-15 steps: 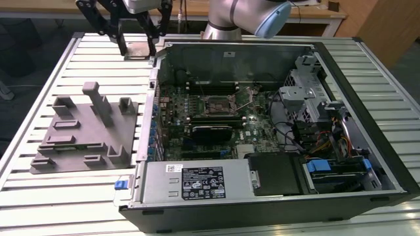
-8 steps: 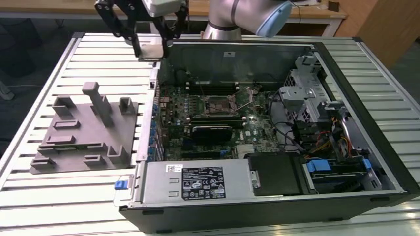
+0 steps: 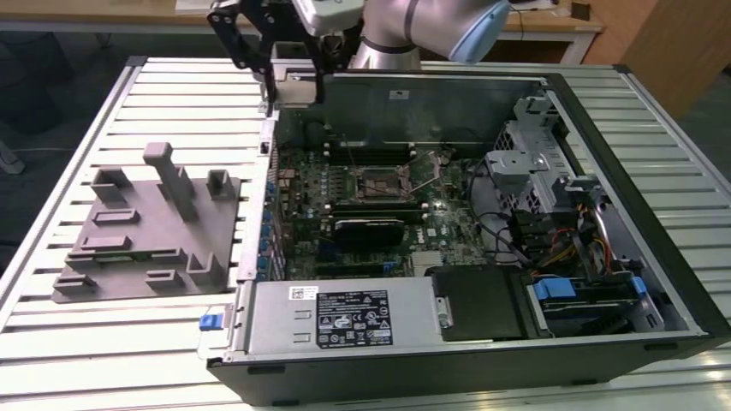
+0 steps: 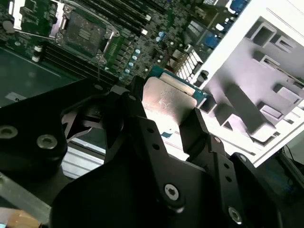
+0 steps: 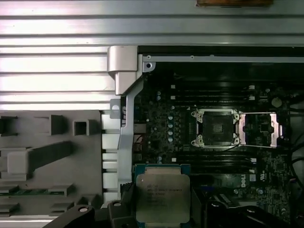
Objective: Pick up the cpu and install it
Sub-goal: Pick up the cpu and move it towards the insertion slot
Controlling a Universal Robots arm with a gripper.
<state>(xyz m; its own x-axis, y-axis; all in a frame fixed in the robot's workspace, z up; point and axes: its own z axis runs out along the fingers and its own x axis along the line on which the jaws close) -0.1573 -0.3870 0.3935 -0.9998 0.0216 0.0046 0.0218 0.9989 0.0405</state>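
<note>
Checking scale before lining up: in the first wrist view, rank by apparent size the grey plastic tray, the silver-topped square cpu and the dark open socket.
1. grey plastic tray
2. silver-topped square cpu
3. dark open socket
The cpu is nearer the camera, so its lead over the socket is unreliable.

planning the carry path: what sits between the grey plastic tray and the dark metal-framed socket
Exterior view: the case's metal side wall and a strip of green motherboard.

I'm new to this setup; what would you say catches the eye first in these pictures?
The silver chip clamped in the black jaws stands out, held over the edge of the open computer case. Next come the bare socket inside it and the grey tray beside the case at the exterior view's left.
</note>
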